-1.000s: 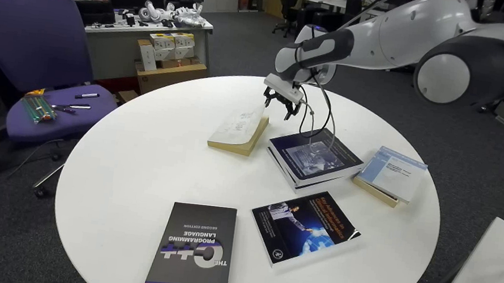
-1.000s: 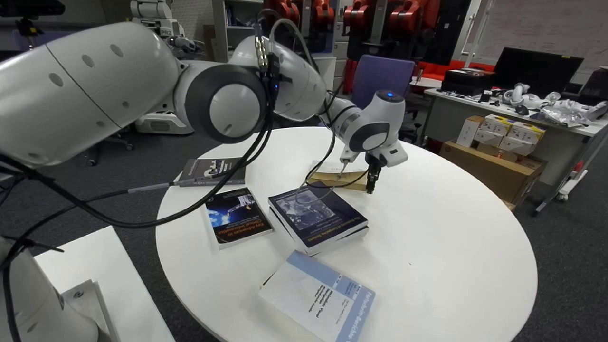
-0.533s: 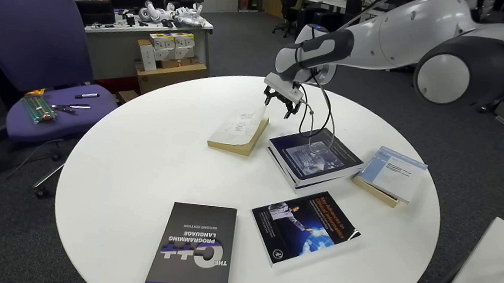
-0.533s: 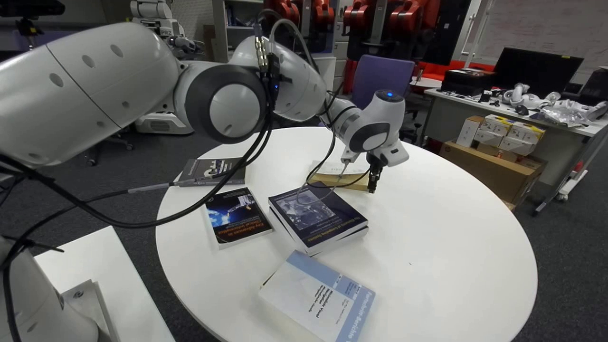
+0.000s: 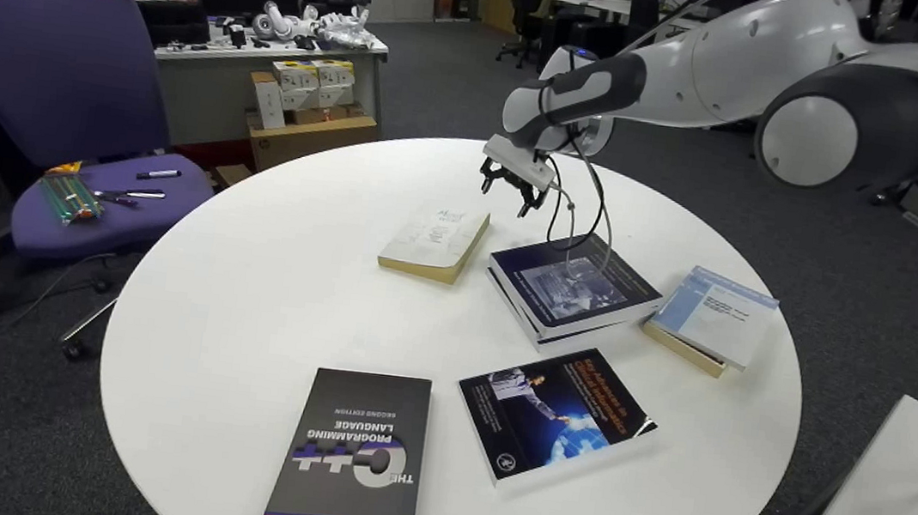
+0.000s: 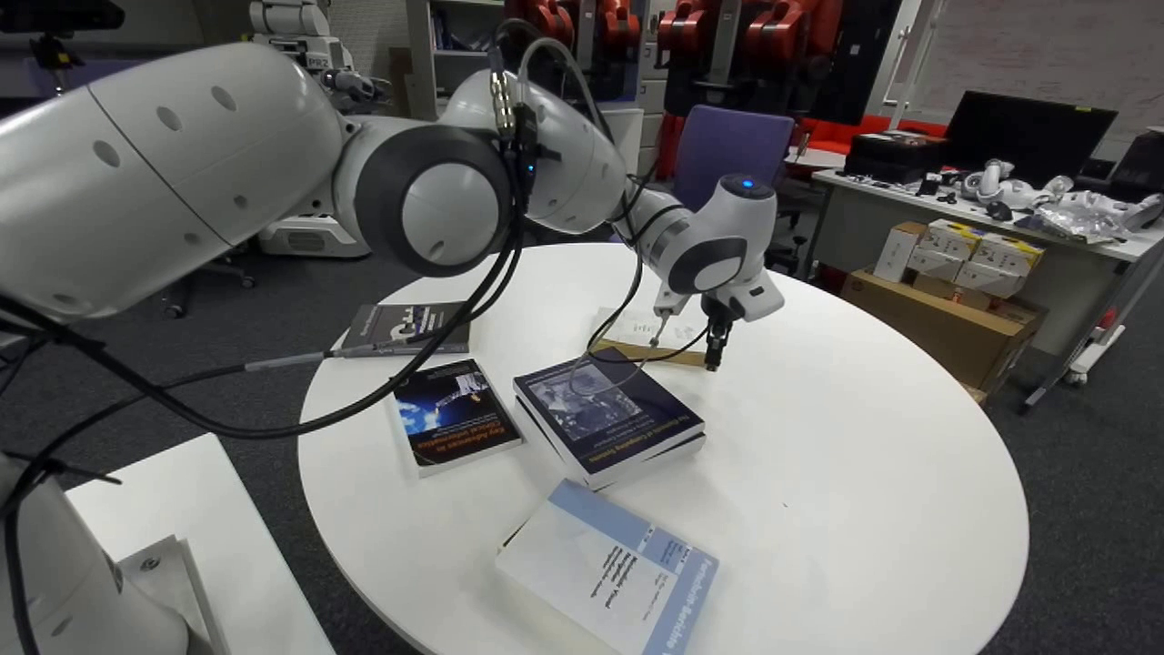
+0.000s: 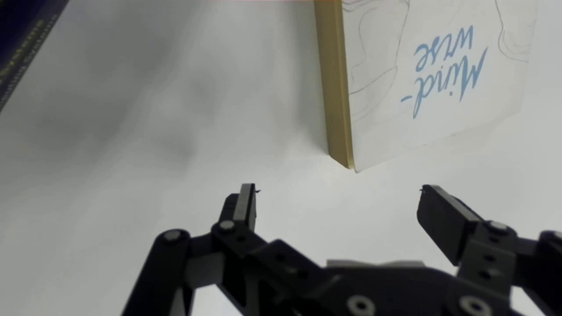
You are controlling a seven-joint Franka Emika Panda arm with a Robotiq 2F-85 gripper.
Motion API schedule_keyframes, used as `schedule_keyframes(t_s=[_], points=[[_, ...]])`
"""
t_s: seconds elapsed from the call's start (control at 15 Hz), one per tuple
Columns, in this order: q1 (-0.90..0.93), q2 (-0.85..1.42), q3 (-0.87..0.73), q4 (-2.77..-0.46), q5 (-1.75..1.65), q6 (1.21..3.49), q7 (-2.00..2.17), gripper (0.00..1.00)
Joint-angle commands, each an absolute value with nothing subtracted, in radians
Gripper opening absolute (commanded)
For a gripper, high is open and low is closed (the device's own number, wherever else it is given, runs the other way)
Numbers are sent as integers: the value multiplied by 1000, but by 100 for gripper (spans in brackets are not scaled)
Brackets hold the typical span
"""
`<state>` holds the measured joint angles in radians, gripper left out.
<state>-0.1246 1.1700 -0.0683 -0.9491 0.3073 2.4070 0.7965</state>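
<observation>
A pale paperback book marked "Mind-wise" lies face up flat on the round white table; it shows in both exterior views point(image 5: 430, 241) point(image 6: 647, 327) and in the wrist view point(image 7: 421, 83). My gripper also shows in both exterior views point(image 5: 505, 200) point(image 6: 715, 362) and in the wrist view point(image 7: 339, 191). It is open, its fingers wide apart with nothing between them. It hangs over the table just beyond the book's corner, apart from it. The nearest other thing is a stack of dark blue books point(image 5: 575, 286), also in the wrist view point(image 7: 22, 35).
On the round table point(image 5: 245, 311) lie a black "Clinical Informatics" book point(image 5: 553, 415), a grey C++ book point(image 5: 349, 461), and a blue-white book point(image 5: 716, 313) on another book. My cables point(image 5: 602, 213) loop low over the dark blue stack. A purple chair point(image 5: 102, 200) stands beside the table.
The Mind-wise book's front cover was lifted at the corner near a finger of my gripper; now it has dropped flat. The gripper has barely moved and the other books have stayed.
</observation>
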Motion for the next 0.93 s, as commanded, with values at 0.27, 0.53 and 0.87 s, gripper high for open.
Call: schedule_keyframes(t_s=[0.27,0.53,0.87], points=[[-161,1201,34,-934,330,2405,581,100],[-141,1234,16,-913,321,2433,581,100],[-125,1255,4,-906,317,2493,604,100]])
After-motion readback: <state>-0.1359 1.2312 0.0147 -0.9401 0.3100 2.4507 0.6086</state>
